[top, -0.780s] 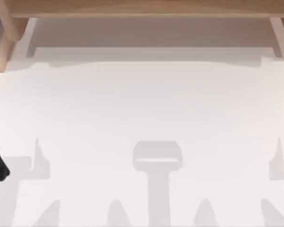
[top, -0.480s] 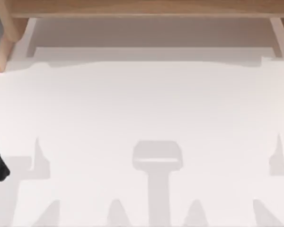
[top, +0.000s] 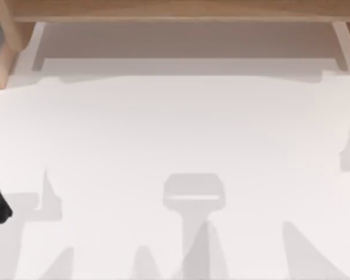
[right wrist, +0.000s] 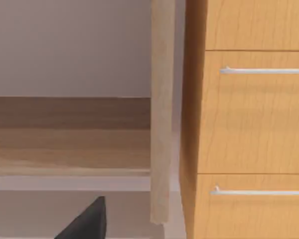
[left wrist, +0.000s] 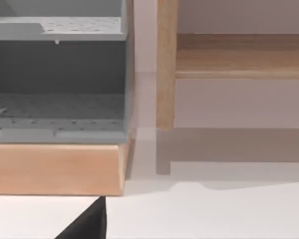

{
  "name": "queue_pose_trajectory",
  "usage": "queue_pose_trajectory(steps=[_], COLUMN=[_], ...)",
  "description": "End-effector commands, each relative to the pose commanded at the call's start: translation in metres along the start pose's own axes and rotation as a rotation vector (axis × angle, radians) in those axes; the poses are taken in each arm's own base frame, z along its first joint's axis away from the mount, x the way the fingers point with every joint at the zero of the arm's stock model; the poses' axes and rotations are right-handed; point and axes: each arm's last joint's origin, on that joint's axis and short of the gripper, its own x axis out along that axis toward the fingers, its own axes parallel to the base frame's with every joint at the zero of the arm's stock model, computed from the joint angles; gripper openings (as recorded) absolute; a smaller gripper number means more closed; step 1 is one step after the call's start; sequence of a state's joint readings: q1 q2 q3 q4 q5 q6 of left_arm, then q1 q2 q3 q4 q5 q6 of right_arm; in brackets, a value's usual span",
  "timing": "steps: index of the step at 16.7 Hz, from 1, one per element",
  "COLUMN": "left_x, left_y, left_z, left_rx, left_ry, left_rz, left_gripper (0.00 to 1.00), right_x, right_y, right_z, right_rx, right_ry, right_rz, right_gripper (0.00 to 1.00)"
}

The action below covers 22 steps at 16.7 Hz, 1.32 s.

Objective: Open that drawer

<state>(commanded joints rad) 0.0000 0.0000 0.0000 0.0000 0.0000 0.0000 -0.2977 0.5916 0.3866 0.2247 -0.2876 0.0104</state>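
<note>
change: shadows at 5 o'clock on our desk (top: 175, 128) shifted, so right arm moving | target: drawer (right wrist: 254, 112) shut | grippers: cannot tell

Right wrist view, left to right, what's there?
Low wooden shelf → dark fingertip in the foreground → pale upright post → drawer cabinet, shut, with its upper handle and lower handle.

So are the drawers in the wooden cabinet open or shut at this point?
Shut. In the right wrist view both drawer fronts sit flush with the wooden cabinet, and each metal handle is untouched.
</note>
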Motion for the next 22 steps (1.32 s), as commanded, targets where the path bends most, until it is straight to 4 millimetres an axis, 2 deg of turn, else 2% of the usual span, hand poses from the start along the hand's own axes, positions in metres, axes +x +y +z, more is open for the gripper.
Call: queue_pose_trajectory(steps=[3,7,9,15,18,22], left_x=[0.0,0.0,0.0,0.0,0.0,0.0], left_y=[0.0,0.0,0.0,0.0,0.0,0.0], left_z=[0.0,0.0,0.0,0.0,0.0,0.0], left_rx=[0.0,0.0,0.0,0.0,0.0,0.0], left_ry=[0.0,0.0,0.0,0.0,0.0,0.0], left_rz=[0.0,0.0,0.0,0.0,0.0,0.0], left_gripper=[1.0,1.0,1.0,1.0,1.0,1.0], right_x=[0.029,0.056,0.06,0.062,0.08,0.125], right_y=[-0.024,-0.052,-0.058,-0.058,-0.068,-0.093], right_z=[0.02,0.031,0.033,0.033,0.033,0.015], right_rx=[0.004,0.006,0.004,-0.009,-0.114,-0.39], right_ry=[0.012,0.018,0.016,0.015,0.001,0.003], right_rz=[0.001,0.006,0.007,0.009,0.009,0.002], right_gripper=[1.0,1.0,1.0,1.0,1.0,1.0])
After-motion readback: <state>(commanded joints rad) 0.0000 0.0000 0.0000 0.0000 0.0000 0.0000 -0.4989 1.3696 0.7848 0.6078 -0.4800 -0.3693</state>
